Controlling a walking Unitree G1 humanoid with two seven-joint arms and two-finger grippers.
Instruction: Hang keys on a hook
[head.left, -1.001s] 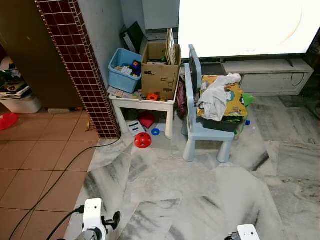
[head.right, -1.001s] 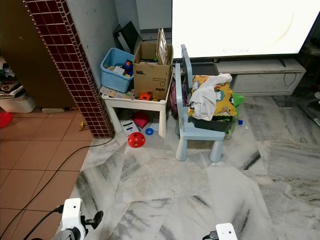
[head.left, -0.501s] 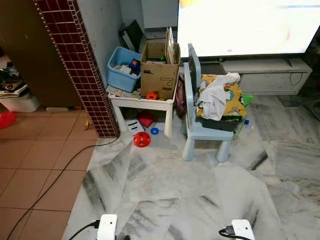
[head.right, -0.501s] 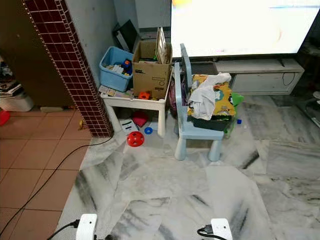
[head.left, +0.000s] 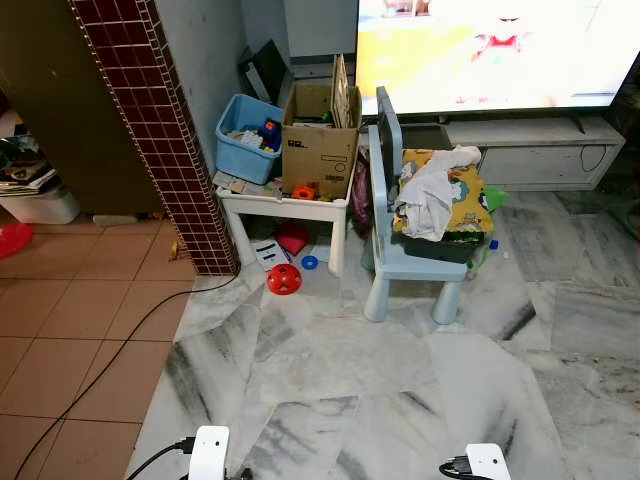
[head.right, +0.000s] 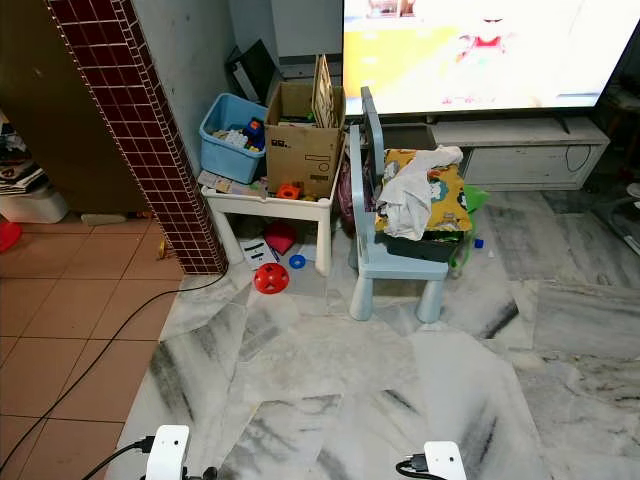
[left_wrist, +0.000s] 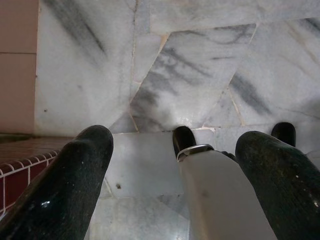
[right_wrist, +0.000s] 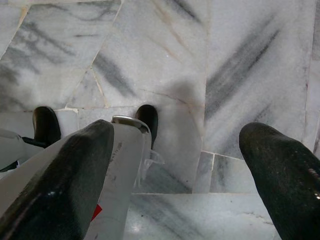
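Cluttered white table (head.left: 285, 207), blue chair (head.left: 400, 255), red ball (head.left: 284, 280).

Grey-veined marble floor (head.left: 340, 370) meets terracotta tiles (head.left: 70, 300); maroon mosaic pillar (head.left: 150, 120), lit television screen (head.left: 490, 50) behind

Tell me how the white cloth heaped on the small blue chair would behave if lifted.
The white cloth lies crumpled in loose folds, so it is probably floppy and light. It drapes over the yellow patterned cushion, so lifting may drag that along.
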